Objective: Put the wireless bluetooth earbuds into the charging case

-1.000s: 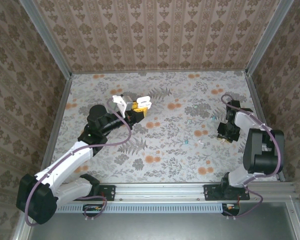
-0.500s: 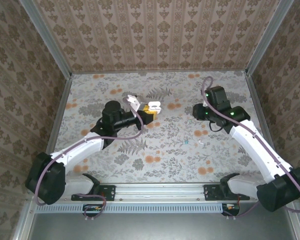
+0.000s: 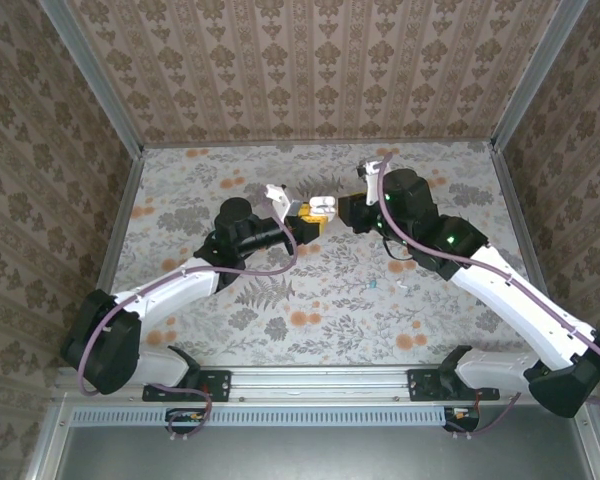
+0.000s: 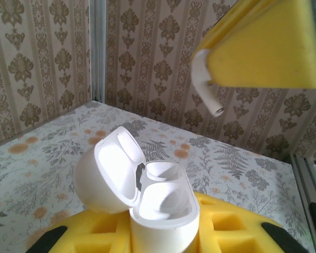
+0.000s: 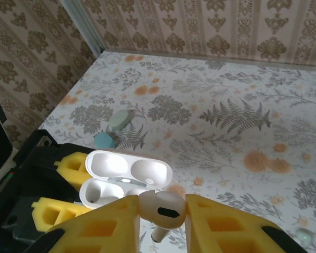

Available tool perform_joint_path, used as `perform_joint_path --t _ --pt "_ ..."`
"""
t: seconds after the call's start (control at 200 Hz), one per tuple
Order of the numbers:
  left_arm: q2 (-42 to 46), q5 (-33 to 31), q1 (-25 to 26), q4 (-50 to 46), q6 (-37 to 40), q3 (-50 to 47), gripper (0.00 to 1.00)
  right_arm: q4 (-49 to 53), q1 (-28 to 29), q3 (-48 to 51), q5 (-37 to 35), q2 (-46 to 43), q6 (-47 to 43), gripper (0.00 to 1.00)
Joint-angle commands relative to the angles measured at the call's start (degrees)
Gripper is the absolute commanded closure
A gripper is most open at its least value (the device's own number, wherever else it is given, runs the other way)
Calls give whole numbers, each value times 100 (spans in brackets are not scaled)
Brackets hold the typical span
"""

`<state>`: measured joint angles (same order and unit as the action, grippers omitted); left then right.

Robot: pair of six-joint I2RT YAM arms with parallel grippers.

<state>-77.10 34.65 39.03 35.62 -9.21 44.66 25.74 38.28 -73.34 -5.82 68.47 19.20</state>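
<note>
The white charging case (image 4: 160,211) stands with its lid (image 4: 111,171) flipped open, and my left gripper (image 4: 160,234) is shut on its lower body between yellow foam pads. In the top view the case (image 3: 324,208) hangs above the middle of the table. My right gripper (image 5: 162,216) is shut on a white earbud (image 5: 163,208), stem pointing down, just above and beside the open case (image 5: 121,179). The left wrist view shows that earbud (image 4: 204,84) poking from the right gripper's yellow pad (image 4: 263,47), above and apart from the case. The grippers (image 3: 310,212) (image 3: 352,207) nearly meet.
Two pale teal pebble-shaped cases (image 5: 119,119) (image 5: 102,140) lie on the flowered table beyond the held case. Small loose pieces (image 3: 372,284) (image 3: 400,287) lie on the table under the right arm. Patterned walls enclose the table on three sides.
The right arm has swung from the table's right side to the middle, carrying the earbud up to the case. The left gripper has moved right with the open case.
</note>
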Motion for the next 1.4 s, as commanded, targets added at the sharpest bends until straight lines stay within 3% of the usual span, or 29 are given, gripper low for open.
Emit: perform_joint_path --t 0.0,0.975,1.395 --pt "28 152 45 395 -81 126 75 -396 48 -77 -94 111 -94 72" --pt "266 94 57 463 -212 97 74 -779 65 171 75 461 -123 72" --pt "249 -35 61 568 -344 99 74 -849 74 254 468 446 -171 73"
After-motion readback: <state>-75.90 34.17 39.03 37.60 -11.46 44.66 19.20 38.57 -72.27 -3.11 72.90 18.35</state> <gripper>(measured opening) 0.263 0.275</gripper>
